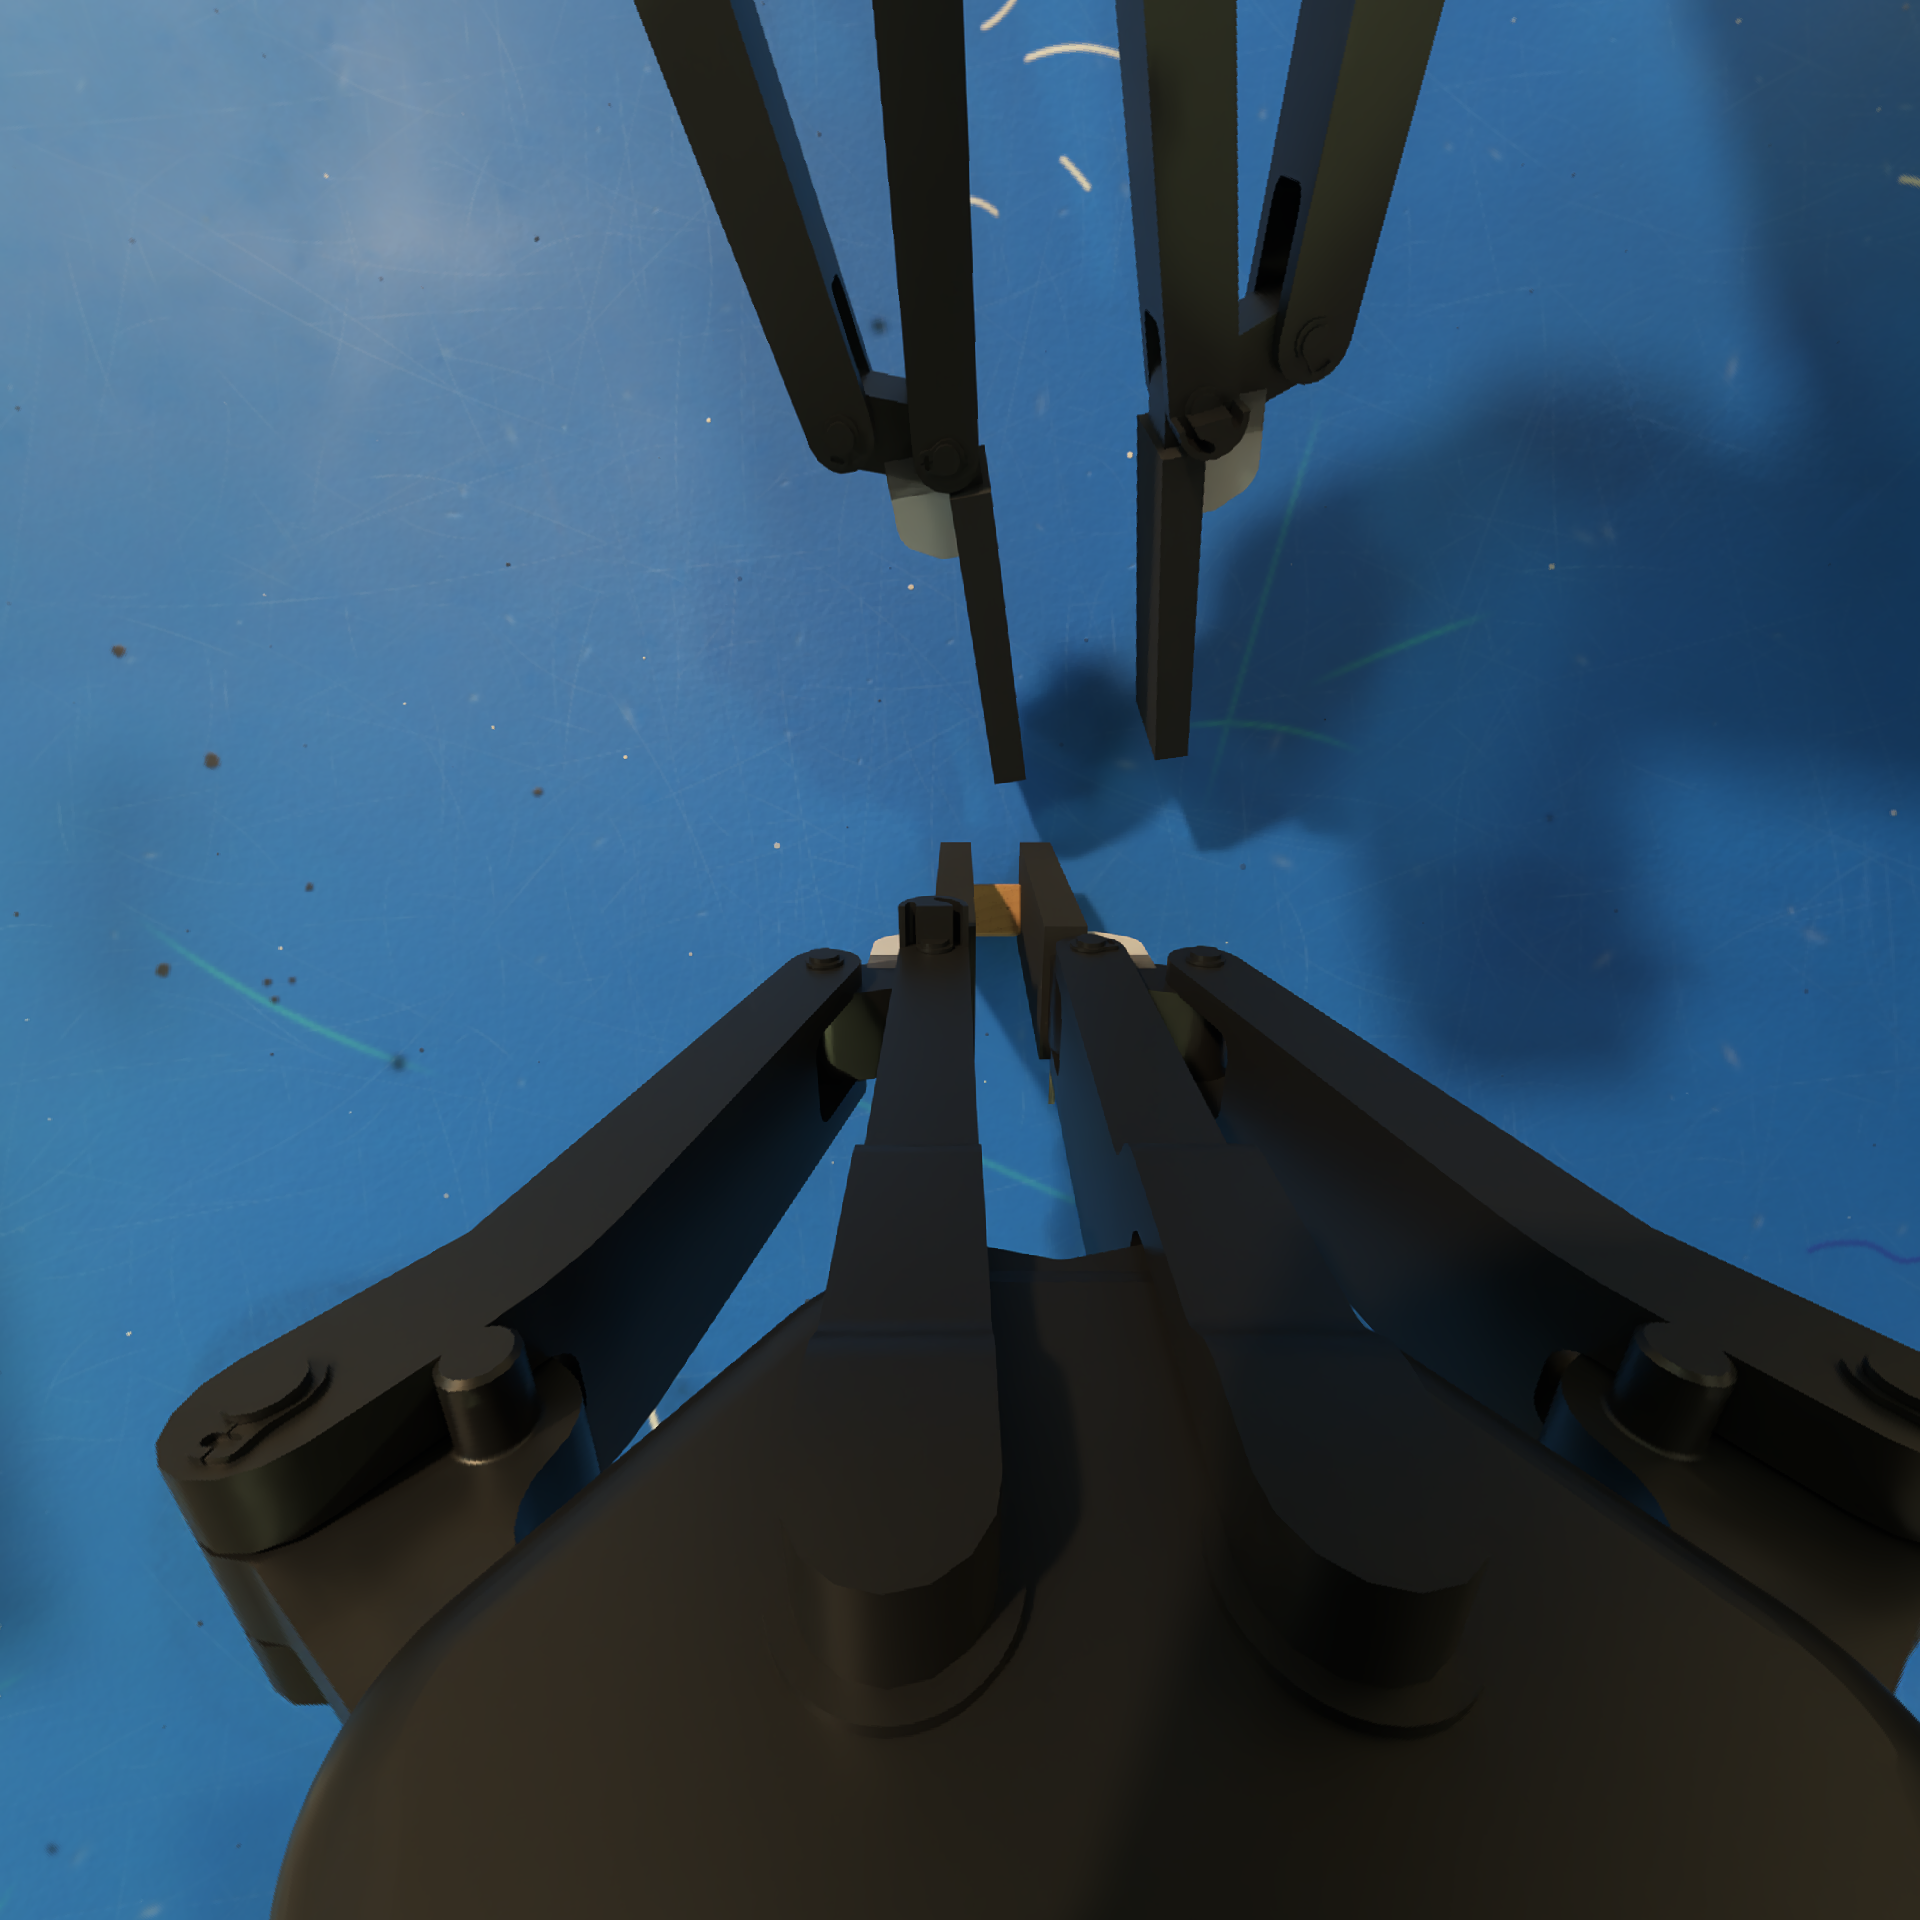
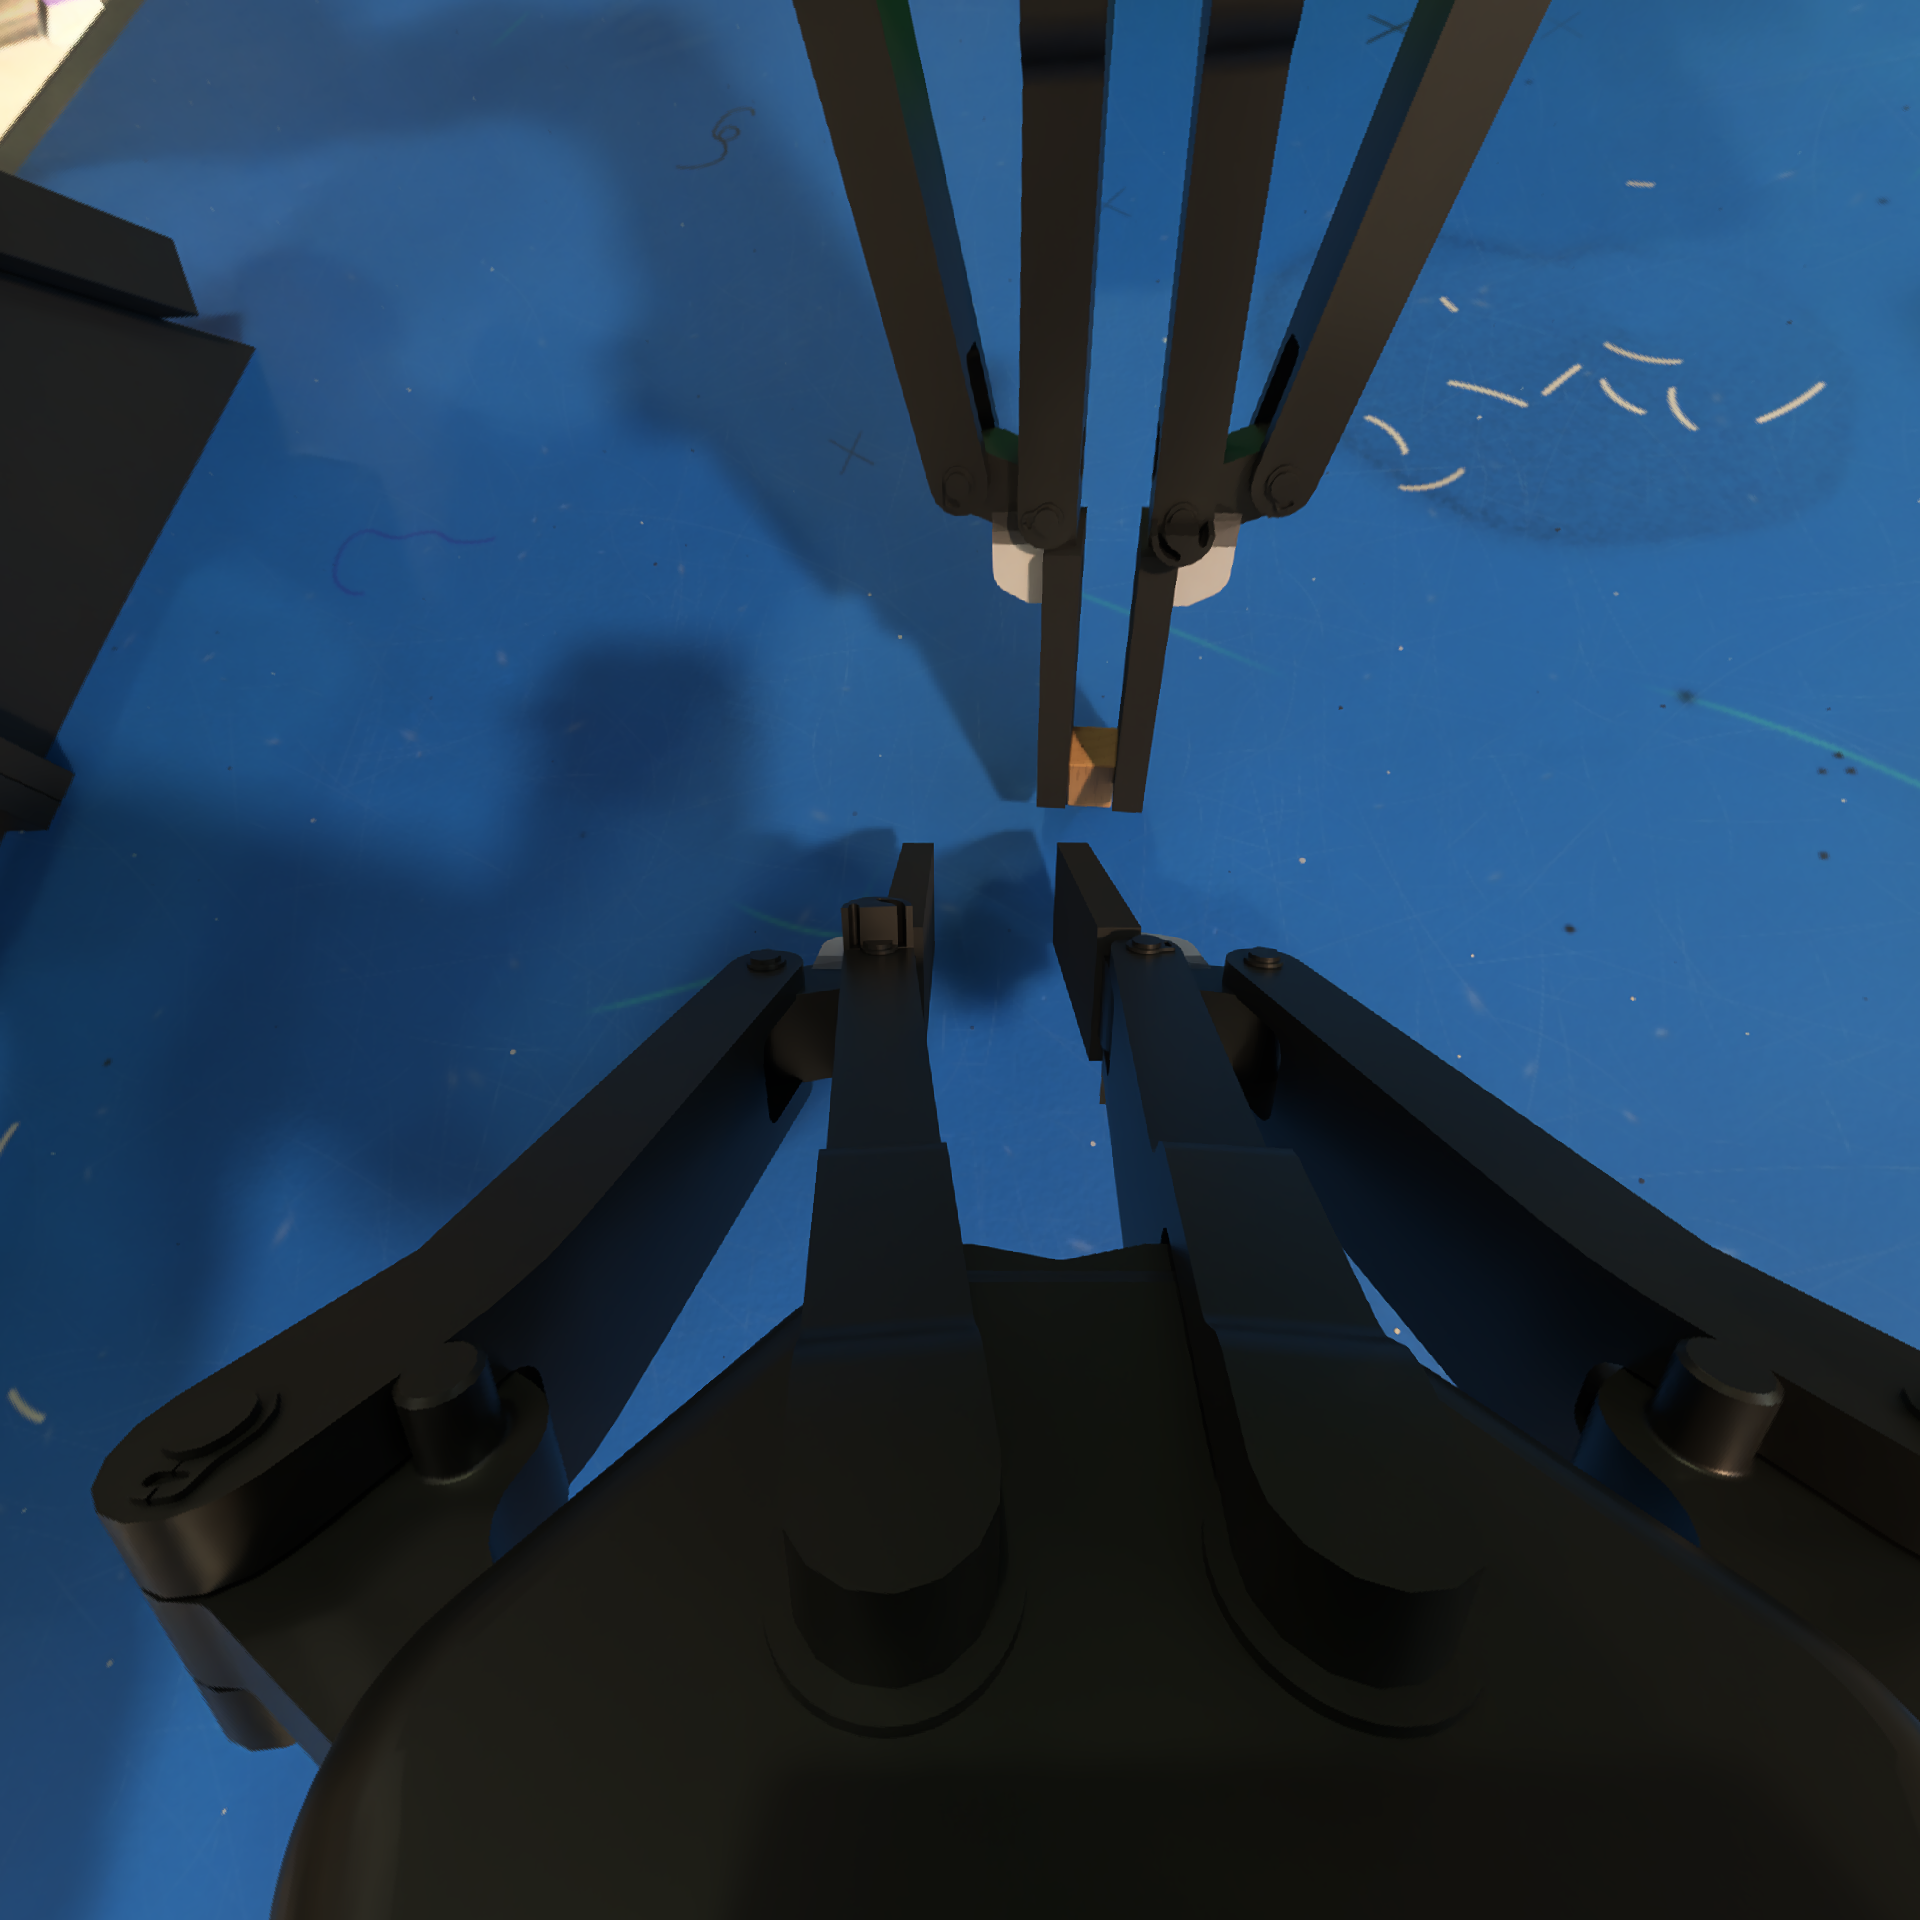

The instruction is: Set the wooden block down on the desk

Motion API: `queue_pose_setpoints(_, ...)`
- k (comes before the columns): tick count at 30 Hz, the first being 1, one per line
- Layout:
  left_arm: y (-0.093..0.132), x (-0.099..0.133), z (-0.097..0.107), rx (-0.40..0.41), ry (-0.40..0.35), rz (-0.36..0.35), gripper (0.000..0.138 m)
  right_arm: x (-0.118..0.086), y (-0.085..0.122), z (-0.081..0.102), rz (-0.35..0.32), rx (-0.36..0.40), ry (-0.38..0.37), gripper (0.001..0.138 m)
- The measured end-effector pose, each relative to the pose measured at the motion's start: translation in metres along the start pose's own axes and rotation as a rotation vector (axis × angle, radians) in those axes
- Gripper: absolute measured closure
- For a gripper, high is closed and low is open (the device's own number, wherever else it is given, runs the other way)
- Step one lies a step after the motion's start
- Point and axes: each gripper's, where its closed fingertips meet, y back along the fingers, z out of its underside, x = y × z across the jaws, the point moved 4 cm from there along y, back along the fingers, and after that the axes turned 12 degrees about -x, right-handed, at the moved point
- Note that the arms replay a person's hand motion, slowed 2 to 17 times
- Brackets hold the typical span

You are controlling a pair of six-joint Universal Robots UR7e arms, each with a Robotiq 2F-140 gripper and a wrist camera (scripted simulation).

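The wooden block (image 1: 995,907) is a small tan cube held between my left gripper's fingertips. My left gripper (image 1: 995,862) is shut on it, low over the blue desk (image 1: 416,623). In the right wrist view the block (image 2: 1091,764) shows at the tips of the left gripper (image 2: 1091,805), whose shadow lies right beside the tips. I cannot tell whether the block touches the desk. My right gripper (image 2: 992,852) faces the left one tip to tip, with its fingers a little apart and nothing between them. It also shows in the left wrist view (image 1: 1088,766).
A black box-like object (image 2: 94,468) stands at the left side of the desk (image 2: 1558,831). The desk's edge shows at the far left corner (image 2: 62,83). White curved scratch marks (image 2: 1610,395) and dark arm shadows lie on the blue surface.
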Motion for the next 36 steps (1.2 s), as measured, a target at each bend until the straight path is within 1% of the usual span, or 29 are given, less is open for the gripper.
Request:
queue_pose_setpoints(4,0.0,0.001,0.0,-0.004,0.008,-0.016,0.126,-0.002,0.004,-0.005,-0.005,0.023,0.003,0.108)
queue_pose_setpoints(8,0.0,0.002,-0.001,-0.015,0.018,-0.031,0.126,-0.002,0.005,-0.009,0.005,0.03,0.013,0.108)
queue_pose_setpoints(17,0.0,0.005,-0.003,-0.04,0.031,-0.066,0.126,-0.001,-0.004,-0.017,0.002,0.046,0.008,0.101)
queue_pose_setpoints(22,0.001,0.005,-0.002,-0.026,0.047,-0.069,0.126,-0.002,-0.008,-0.02,-0.017,0.065,-0.004,0.097)
queue_pose_setpoints(28,0.0,0.006,-0.001,-0.007,0.06,-0.071,0.126,-0.003,-0.009,-0.022,-0.029,0.089,-0.011,0.095)
queue_pose_setpoints(31,0.0,0.007,-0.001,0.001,0.063,-0.075,0.126,-0.003,-0.011,-0.02,-0.045,0.084,-0.027,0.094)
queue_pose_setpoints(36,0.0,0.007,0.0,0.013,0.069,-0.085,0.126,-0.003,-0.013,-0.02,-0.05,0.088,-0.038,0.094)
